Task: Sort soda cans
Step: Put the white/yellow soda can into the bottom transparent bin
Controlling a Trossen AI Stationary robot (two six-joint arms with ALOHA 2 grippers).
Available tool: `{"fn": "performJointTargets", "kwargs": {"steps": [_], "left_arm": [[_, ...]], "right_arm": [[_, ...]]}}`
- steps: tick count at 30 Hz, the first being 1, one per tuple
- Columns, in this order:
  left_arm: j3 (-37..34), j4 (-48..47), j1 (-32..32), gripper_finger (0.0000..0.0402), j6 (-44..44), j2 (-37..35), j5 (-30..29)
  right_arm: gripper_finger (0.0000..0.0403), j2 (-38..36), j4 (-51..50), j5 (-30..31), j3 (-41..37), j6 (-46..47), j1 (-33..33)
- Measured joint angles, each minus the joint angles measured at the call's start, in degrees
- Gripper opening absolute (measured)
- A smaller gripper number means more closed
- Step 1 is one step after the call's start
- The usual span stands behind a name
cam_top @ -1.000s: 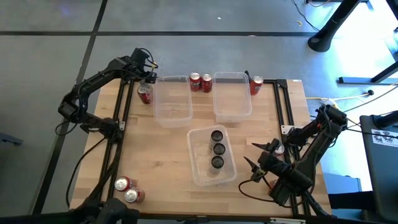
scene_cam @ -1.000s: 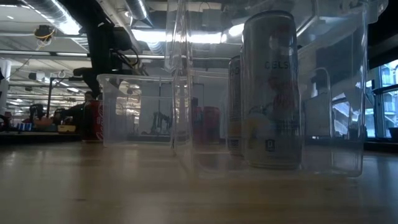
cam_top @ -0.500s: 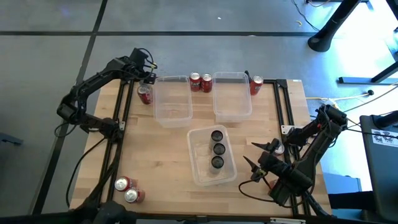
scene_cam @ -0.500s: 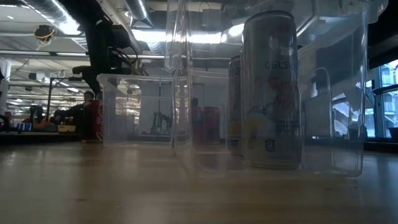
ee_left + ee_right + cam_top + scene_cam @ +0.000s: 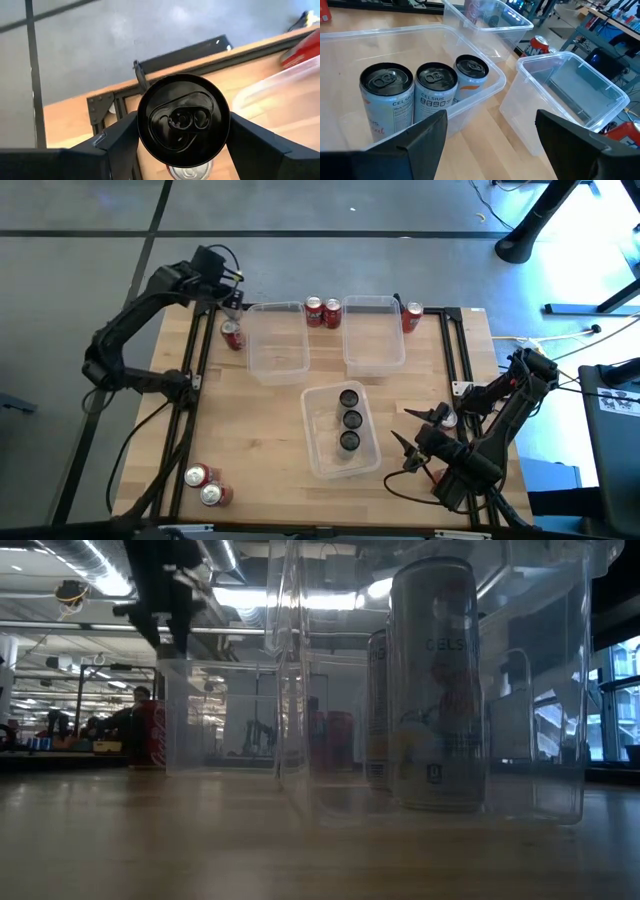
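Lifting is what has just changed. In the high view, my left gripper [image 5: 232, 301] is now higher and a bit farther back than a moment ago. The red can [image 5: 232, 336] that was under it stays on the table, below my left gripper and a little nearer. My right gripper [image 5: 406, 442] waits off to the side, just beside the near bin [image 5: 312, 463], open and empty.

In the low view, my left arm [image 5: 160, 595] is a dark blur that has moved up, above the red can [image 5: 150, 735] behind a clear bin [image 5: 215, 668]. I cannot see my fingers here.

In the left wrist view, my left gripper [image 5: 183, 146] is closed on a dark can [image 5: 183, 118]. My fingers [image 5: 119, 145] press on both of its sides. The can is tilted with my gripper. Its long way runs at a slant, and its black top points up at my wrist. A silver can top [image 5: 191, 173] peeks out right below it.

In the right wrist view, my right gripper [image 5: 490, 146] is wide open with nothing in it. Just in front of it, three cans with dark tops [image 5: 436, 98] stand in the near bin [image 5: 496, 76].

So I think the dark can is picked, and it should go in the back left bin next.
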Motion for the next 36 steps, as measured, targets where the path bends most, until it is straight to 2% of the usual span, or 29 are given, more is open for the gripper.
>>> {"fn": "performJointTargets", "kwargs": {"steps": [8,13,20,28,36], "left_arm": [[8.94,-7.21,-3.92,0.0254,2.47,-3.42,0.11],[13.08,-7.89,-8.77,0.0254,2.69,-6.3,1.53],[14.31,-3.67,-17.36,0.0254,0.17,-10.41,10.09],[14.31,1.74,-28.41,0.0256,-2.71,-10.95,12.8],[14.29,8.43,-41.2,0.0259,-3.28,-6.92,13.19]], "right_arm": [[0.0303,0.0,-0.04,0.03,0.01,-0.02,0.0],[0.0303,0.0,-0.06,0.03,0.02,-0.02,0.0],[0.0303,0.0,-0.17,-0.39,0.02,-0.02,0.0],[0.0303,0.0,-0.17,-0.39,0.02,-0.02,0.0],[0.0303,0.0,-0.28,-1.88,0.02,-1.4,0.0]]}}
